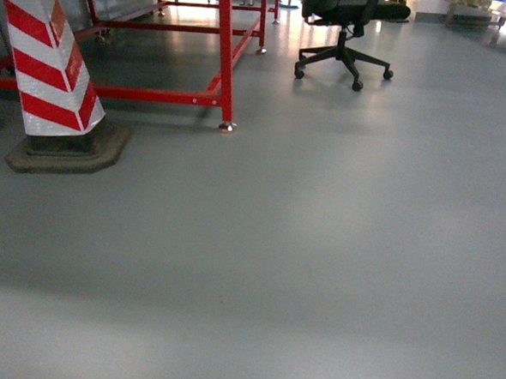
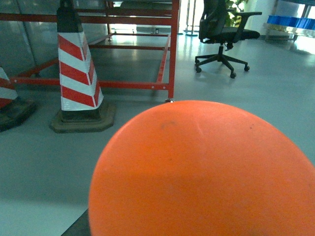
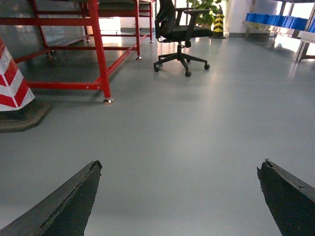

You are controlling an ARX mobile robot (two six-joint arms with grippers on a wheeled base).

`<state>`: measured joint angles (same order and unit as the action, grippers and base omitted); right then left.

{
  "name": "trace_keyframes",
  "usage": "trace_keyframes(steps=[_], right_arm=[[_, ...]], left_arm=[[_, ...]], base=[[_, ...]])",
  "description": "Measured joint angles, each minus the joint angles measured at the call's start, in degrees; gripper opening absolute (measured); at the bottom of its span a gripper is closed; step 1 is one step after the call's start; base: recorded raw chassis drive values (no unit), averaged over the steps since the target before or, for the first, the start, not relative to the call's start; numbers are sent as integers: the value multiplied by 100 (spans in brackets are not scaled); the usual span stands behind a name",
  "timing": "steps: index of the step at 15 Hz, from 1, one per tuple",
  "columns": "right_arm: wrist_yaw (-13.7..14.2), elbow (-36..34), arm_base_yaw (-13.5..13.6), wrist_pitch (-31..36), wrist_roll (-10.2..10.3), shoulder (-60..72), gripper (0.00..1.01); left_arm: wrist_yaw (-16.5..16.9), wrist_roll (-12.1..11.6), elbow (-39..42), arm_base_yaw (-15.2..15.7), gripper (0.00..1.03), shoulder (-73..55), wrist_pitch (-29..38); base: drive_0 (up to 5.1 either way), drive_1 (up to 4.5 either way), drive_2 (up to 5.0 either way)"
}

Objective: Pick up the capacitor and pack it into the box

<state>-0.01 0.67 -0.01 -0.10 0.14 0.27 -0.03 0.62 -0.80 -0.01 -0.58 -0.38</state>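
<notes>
Grey glossy floor fills the head view, open and bare toward the right. At far left a red-and-white striped cone on a dark base is cut off at the top, beside a red steel frame; a black office chair on castors stands further right, its back cropped. The box does not show in any view. The orange rounded capacitor blocks most of the left wrist view, held in the left gripper. Right gripper: dark fingers spread wide apart, nothing between them.
</notes>
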Motion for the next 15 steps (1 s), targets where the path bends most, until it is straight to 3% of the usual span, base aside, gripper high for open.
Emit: trace_keyframes(steps=[15], right_arm=[[2,0,0,-22,0,0,98]], left_arm=[[2,0,0,0,43,0,0]], base=[[-505,236,236]])
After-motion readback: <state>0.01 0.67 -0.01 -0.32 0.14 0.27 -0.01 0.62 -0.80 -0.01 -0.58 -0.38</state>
